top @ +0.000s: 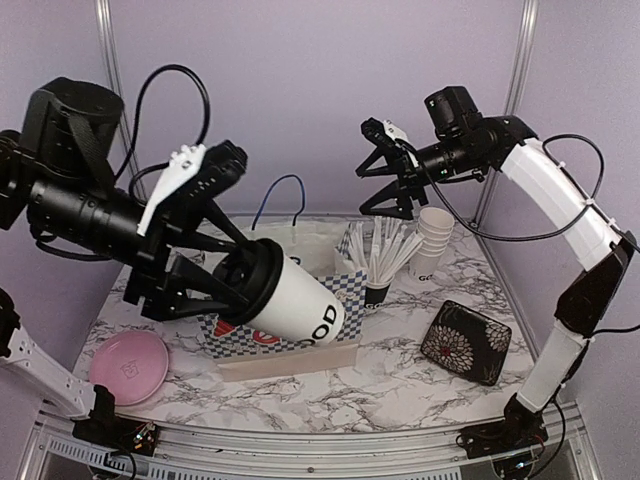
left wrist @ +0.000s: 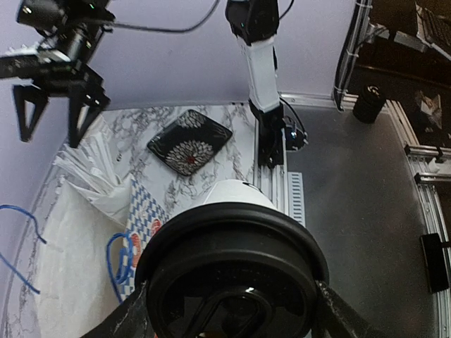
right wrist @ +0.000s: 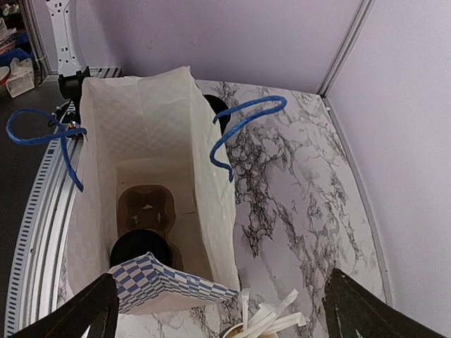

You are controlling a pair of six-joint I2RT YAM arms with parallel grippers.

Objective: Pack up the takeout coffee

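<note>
A white paper cup (top: 300,305) with a black lid, lying tilted above the table, is showing bold black capital letters ending in "OD", with the start of the word curving out of sight. At the back right, a stack of white cups (top: 433,235) is carrying small black letters on its lowest cup that look like "GO".

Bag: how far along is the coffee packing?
Done: one lidded cup sits in the carrier inside the bag. In hand: the left gripper holds a second lidded cup on its side, in the air near the bag. Left: seat it in the carrier's empty slot. The right gripper hangs open above the straws.
</note>
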